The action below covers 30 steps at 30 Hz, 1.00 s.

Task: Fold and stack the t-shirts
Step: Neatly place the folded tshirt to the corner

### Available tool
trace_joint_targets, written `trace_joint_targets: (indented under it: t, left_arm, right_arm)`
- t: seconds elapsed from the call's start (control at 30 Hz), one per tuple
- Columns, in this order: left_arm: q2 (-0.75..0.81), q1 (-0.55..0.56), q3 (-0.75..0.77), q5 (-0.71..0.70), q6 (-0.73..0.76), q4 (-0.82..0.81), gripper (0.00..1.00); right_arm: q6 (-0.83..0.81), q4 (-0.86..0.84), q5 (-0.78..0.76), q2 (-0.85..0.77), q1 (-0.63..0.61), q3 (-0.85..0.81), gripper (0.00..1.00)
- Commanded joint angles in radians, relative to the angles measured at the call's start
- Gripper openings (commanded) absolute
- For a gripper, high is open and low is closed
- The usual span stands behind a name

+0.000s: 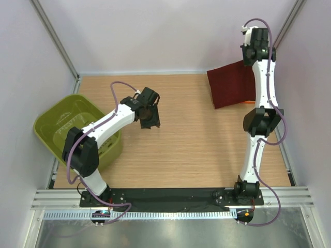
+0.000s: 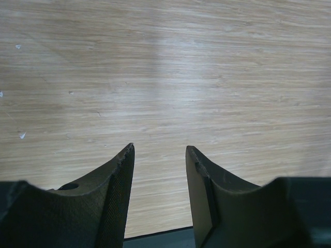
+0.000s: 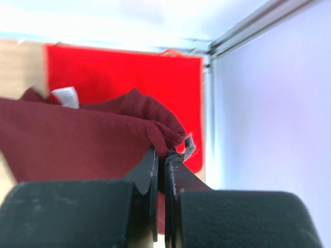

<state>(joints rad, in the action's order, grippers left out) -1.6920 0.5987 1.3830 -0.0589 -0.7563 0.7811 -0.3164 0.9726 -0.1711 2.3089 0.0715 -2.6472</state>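
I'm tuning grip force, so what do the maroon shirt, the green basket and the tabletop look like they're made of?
The maroon shirt looks like soft matte knit cloth: it bunches into limp folds. The green basket is probably moulded plastic, smooth with a slight sheen. The tabletop shows fine grain lines and a faint gloss: wood or wood-look laminate.

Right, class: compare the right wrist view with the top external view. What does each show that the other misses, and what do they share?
Only the right wrist view shows the right gripper shut on a fold of the maroon t-shirt, that shirt's white label, and the broad bright red t-shirt beyond it. Only the top external view shows the green basket and the left gripper. Both show the maroon t-shirt and the right gripper.
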Motion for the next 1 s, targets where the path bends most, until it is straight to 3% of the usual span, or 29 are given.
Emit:
trace_joint_targets:
  t: [0.0, 0.17, 0.47, 0.53, 0.63, 0.67, 0.77, 0.87, 0.97]
  left_arm:
    - [0.014, 0.015, 0.016, -0.01, -0.017, -0.016, 0.46]
    - [-0.024, 0.035, 0.017, -0.028, -0.028, -0.016, 0.46]
    - [-0.07, 0.079, 0.042, -0.065, -0.037, 0.0, 0.46]
    - [-0.077, 0.082, 0.048, -0.073, -0.038, 0.01, 0.46]
    - [-0.084, 0.093, 0.063, -0.076, -0.038, 0.026, 0.46]
    - [-0.084, 0.095, 0.086, -0.082, -0.038, 0.035, 0.46]
    - [-0.077, 0.102, 0.135, -0.097, -0.038, 0.064, 0.46]
    - [-0.069, 0.102, 0.175, -0.095, -0.046, 0.086, 0.46]
    - [-0.057, 0.102, 0.208, -0.081, -0.06, 0.098, 0.46]
  right_arm:
    - [0.002, -0.164, 0.039, 0.035, 0.056, -0.065, 0.01]
    - [0.048, -0.414, 0.129, 0.15, 0.125, -0.048, 0.01]
    - [0.137, -0.688, 0.191, 0.346, 0.169, -0.051, 0.01]
    - [0.169, -0.735, 0.202, 0.369, 0.169, -0.057, 0.04]
    - [0.21, -0.764, 0.191, 0.348, 0.171, -0.04, 0.28]
    - [0.221, -0.784, 0.188, 0.336, 0.174, -0.028, 0.55]
    - [0.258, -0.758, 0.191, 0.271, 0.165, 0.006, 0.84]
    - [0.35, -0.729, 0.194, 0.164, 0.165, 0.094, 0.92]
    - [0.436, -0.675, 0.22, 0.078, 0.159, 0.206, 0.94]
